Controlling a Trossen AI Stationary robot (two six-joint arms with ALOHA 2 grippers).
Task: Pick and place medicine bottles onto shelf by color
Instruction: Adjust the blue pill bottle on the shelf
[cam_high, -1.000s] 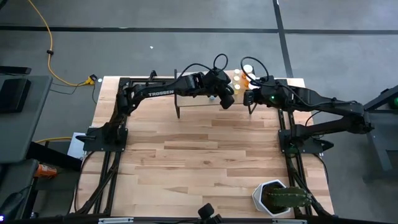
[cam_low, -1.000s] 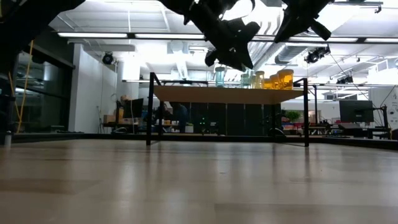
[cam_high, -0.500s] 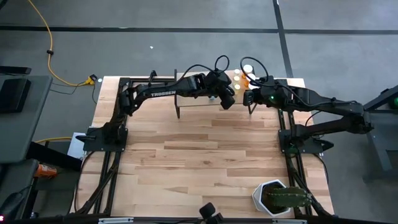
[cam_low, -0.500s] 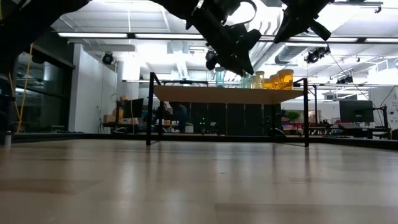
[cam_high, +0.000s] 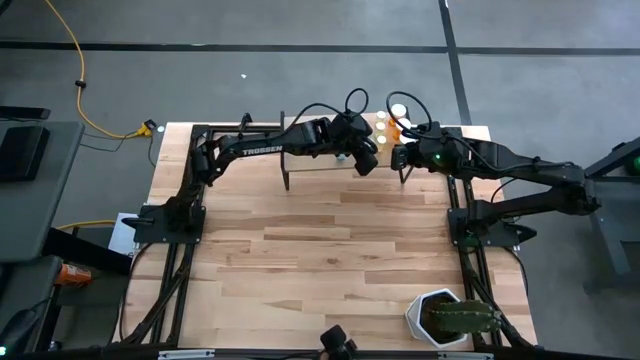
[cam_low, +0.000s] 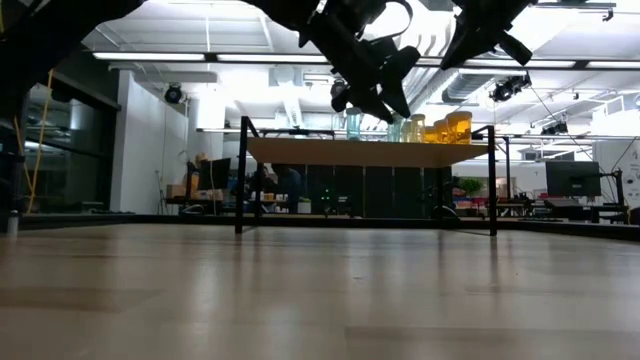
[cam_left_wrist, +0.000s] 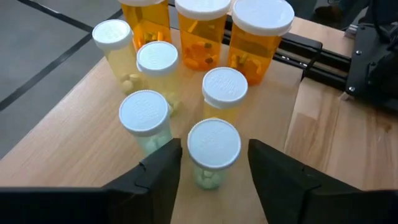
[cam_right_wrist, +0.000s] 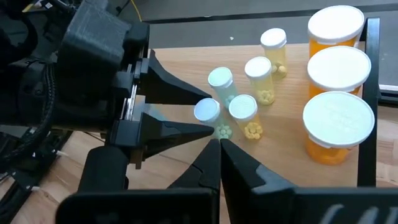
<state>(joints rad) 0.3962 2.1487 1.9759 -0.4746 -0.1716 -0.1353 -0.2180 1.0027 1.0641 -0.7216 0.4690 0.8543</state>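
Straddling a pale bottle (cam_left_wrist: 213, 152) on the shelf (cam_left_wrist: 74, 134), the left gripper (cam_left_wrist: 213, 163) stands open, its fingers apart from the bottle's sides.
The bottle stands upright among seven others: pale ones beside it, three orange bottles (cam_left_wrist: 202, 31) behind. The right gripper (cam_right_wrist: 219, 163) hangs closed and empty near the cluster.

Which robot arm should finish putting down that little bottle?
The left arm, I think. Its claw is open around the pale bottle standing on the shelf, so it only needs to back away. The right claw is shut, empty, waiting nearby.
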